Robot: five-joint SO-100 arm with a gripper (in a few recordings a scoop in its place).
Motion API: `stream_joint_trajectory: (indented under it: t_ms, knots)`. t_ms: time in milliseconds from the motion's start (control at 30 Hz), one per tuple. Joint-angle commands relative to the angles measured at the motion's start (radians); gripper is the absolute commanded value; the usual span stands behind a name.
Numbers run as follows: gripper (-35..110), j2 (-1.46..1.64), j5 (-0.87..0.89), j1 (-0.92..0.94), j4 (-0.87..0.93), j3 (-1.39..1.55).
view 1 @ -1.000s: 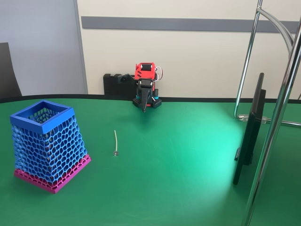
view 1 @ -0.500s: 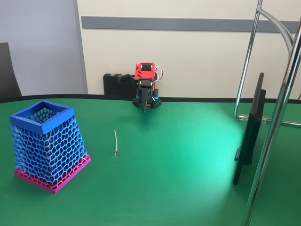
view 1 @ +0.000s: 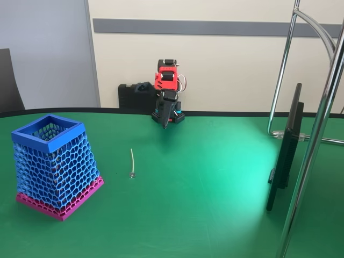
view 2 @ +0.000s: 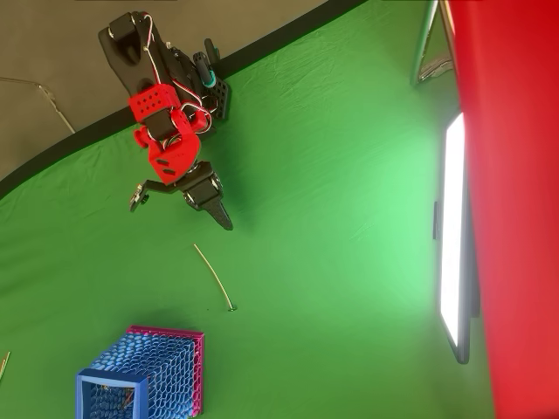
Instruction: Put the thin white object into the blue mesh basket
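Green cloth covers the desk (view 1: pixel 204 177), and the red-and-black arm (view 1: pixel 166 91) sits at its far edge in the fixed view, folded up over its own base. Its claw (view 1: pixel 164 124) points down toward the cloth there, narrowed to a black tip with no gap visible between the fingers and nothing held; in the wrist view the claw (view 2: pixel 224 220) reaches out over the green as one dark point.

The thin white object (view 1: pixel 132 161) lies flat on the cloth, well apart from the claw and nearer the camera in the fixed view. It is slender and slightly curved, and its small grey disc end is the end closer to the camera. In the wrist view the thin white object (view 2: pixel 214 276) runs diagonally, its upper end toward the claw and its disc end toward the basket, touching neither.

The blue mesh basket (view 1: pixel 54 164) stands upright at the left of the fixed view, left of the stick and clear of it, its honeycomb walls flaring down to a magenta base. In the wrist view the blue mesh basket (view 2: pixel 144 375) sits at the bottom left.

A dark monitor (view 1: pixel 285 148), seen edge-on, stands on the right side of the desk beside a chrome stand (view 1: pixel 317 129).
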Motion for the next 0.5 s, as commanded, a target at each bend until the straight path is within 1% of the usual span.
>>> stream_joint_trajectory:
  t_ms: [0,300,467]
  knots:
    - [1,-0.091,-0.043,-0.015,-0.018,-0.109]
    - [1,-0.373,-0.14,-0.08,0.193,-0.451]
    - [1,-0.502,-0.21,-0.094,0.374,-0.672]
